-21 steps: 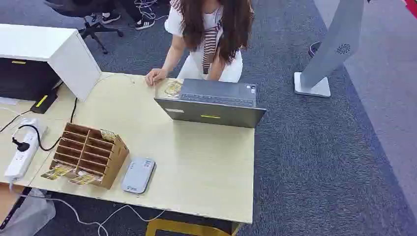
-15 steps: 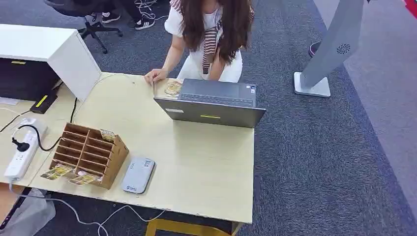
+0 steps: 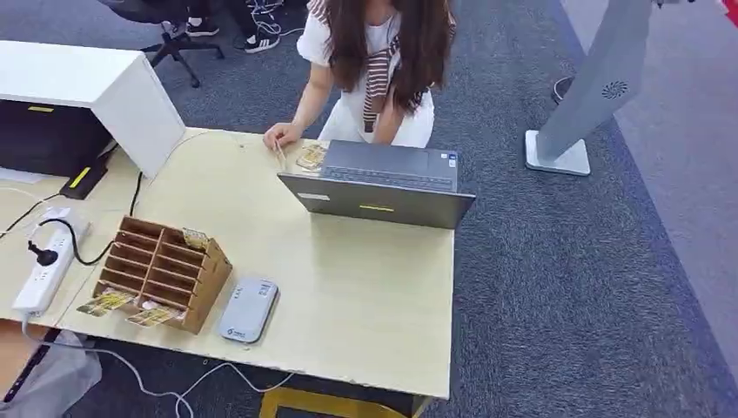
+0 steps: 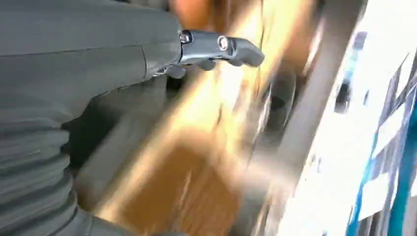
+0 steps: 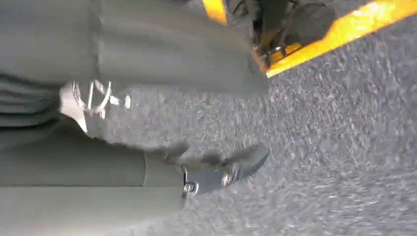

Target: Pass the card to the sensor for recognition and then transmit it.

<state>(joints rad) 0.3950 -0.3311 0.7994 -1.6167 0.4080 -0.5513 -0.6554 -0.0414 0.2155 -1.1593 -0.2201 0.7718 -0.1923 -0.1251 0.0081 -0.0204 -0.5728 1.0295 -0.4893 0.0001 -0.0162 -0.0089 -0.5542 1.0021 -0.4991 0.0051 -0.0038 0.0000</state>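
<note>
1. Task card: in the person's hand at the far edge; other yellow-printed cards (image 3: pixel 106 302) stick out of the bottom slots of the brown wooden slotted card rack (image 3: pixel 165 272), at the tabletop's near-left corner. One more card shows in a top slot.
2. Sensor: flat grey rounded-rectangle card reader (image 3: pixel 248 310) lies just beside the rack, on its right, close to the near edge of the pale wooden tabletop (image 3: pixel 365 305). Its long axis runs roughly from the near edge to the far edge.
3. Left hand (image 4: pixel 216 49): seen in the left wrist view, blurred, fingers stretched forward with nothing visibly between them. Looks to hold nothing; exact spread unclear.
4. Right hand (image 5: pixel 221 172): seen in the right wrist view over grey carpet (image 5: pixel 344 147), fingers extended, no object in it. Arm seems to hang low.
5. Key relation: rack and reader both sit on the robot's left side of the tabletop, so the left hand is judged nearer. Cards point out toward the near edge, toward the robot.
6. Step judged: nothing picked yet; a reach up and forward to the card in the person's hand comes first.
7. Person (image 3: pixel 374 61) at the far edge, hand (image 3: pixel 283 135) on the tabletop beside a grey open laptop (image 3: pixel 379 185), likely the giver.
</note>
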